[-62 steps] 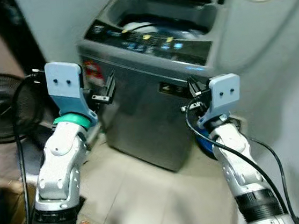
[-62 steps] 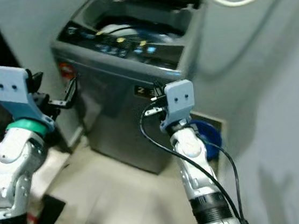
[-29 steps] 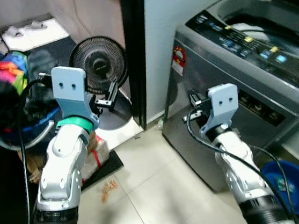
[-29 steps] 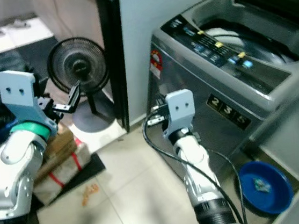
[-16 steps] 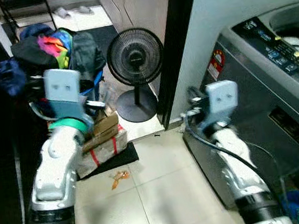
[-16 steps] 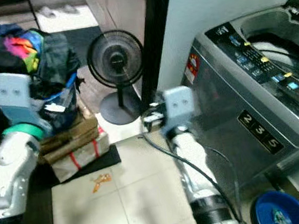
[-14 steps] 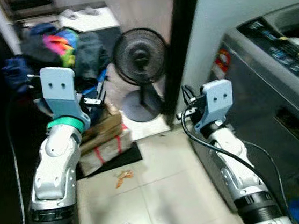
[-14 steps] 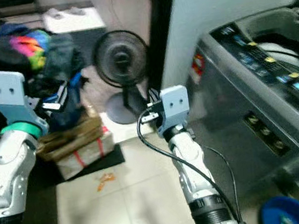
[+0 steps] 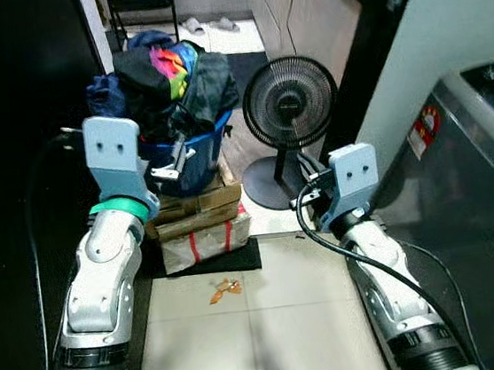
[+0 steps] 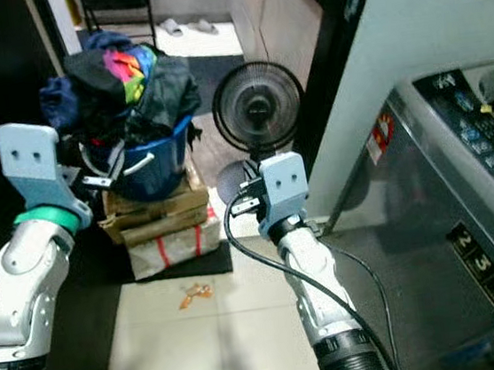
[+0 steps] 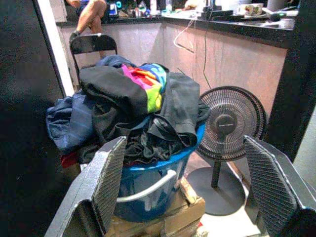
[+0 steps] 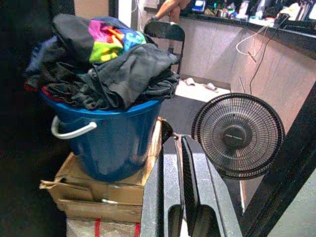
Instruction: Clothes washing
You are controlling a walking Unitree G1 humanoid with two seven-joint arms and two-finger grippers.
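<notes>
A blue bucket (image 9: 195, 160) heaped with dark and rainbow-coloured clothes (image 9: 167, 69) stands on stacked cardboard boxes (image 9: 199, 219) at the left. My left gripper (image 9: 170, 164) is open, held up just in front of the bucket and not touching it. Seen from the left wrist, its fingers (image 11: 109, 180) stand wide apart and frame the clothes (image 11: 133, 98). My right gripper (image 9: 307, 198) is shut on nothing, raised in front of the fan; in the right wrist view its fingertips (image 12: 183, 143) are pressed together. The grey washing machine (image 10: 461, 187) is at the right.
A black standing fan (image 9: 290, 104) is on the floor between the bucket and the machine. A dark doorframe (image 9: 375, 54) rises behind it. An orange scrap (image 9: 225, 287) lies on the tiles. Behind the bucket are a black chair (image 11: 94, 44) and a person's leg (image 11: 91, 12).
The camera has swung left, from the washing machine to the bucket of clothes and the fan. Both arms keep the same raised pose; left still open, right still shut.
</notes>
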